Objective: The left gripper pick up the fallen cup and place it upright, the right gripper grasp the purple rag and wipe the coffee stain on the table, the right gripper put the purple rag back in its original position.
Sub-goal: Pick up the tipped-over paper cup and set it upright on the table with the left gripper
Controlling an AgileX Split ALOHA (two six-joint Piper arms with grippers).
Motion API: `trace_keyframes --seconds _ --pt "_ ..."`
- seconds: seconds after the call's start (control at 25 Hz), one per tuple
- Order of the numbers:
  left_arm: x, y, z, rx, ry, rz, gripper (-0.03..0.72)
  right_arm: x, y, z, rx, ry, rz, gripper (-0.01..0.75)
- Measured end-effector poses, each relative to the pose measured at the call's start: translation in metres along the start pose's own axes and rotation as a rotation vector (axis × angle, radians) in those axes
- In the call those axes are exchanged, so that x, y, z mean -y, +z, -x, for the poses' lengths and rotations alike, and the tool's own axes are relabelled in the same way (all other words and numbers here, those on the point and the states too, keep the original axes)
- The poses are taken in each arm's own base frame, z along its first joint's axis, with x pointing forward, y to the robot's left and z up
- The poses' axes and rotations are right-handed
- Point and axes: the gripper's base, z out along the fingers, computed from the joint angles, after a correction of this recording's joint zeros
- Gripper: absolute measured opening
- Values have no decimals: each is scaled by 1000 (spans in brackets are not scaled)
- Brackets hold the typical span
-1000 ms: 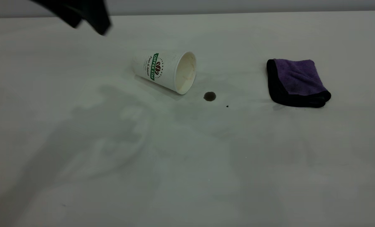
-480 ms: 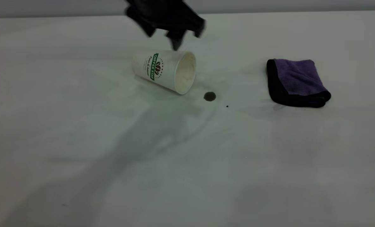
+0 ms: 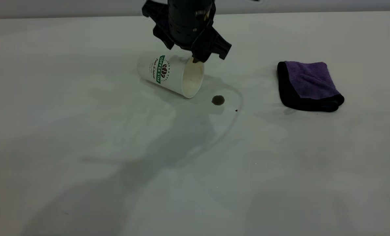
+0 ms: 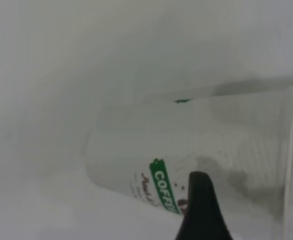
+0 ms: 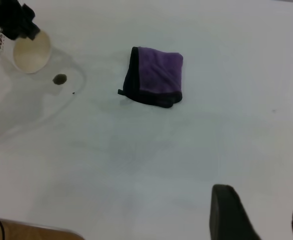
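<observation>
One cup (image 3: pixel 170 74), one rag, one stain, that's the whole inventory on the table (image 3: pixel 83 157). The cup is white paper, lying on its side with the cream mouth facing the stain side, and the green band reads "COFFEE STAR" next to a brown bean emblem; there's some script text beside it that's too small to read. The coffee stain (image 3: pixel 218 100) is a small dark round spot just beside the cup's mouth, with one tiny black speck (image 3: pixel 236 110) a bit past it. The purple rag (image 3: pixel 309 85) sits folded, black edging showing, well apart from the cup on the right-arm side.

The left gripper (image 3: pixel 195 54) is right over the cup's rim end, fingers splayed apart, with one tip at the rim and nothing gripped. The right gripper (image 5: pixel 259 212) shows only in its own wrist view, hanging over bare table, two dark fingers spread with a gap between them, holding nothing.

Surface is plain matte white with soft shadows, pale wall behind.
</observation>
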Motion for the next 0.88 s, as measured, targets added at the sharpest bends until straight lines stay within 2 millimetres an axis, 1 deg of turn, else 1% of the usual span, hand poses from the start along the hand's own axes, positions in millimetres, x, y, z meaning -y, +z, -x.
trace_keyframes --seconds 0.24,0.68,0.88 --pt "2 7 -1 23 0 15 576 0 0 0 0 0 0 346" --pt "7 27 -13 -6 37 47 571 0 0 0 0 0 0 346" --pt "4 32 -16 -11 39 114 547 0 0 0 0 0 0 346"
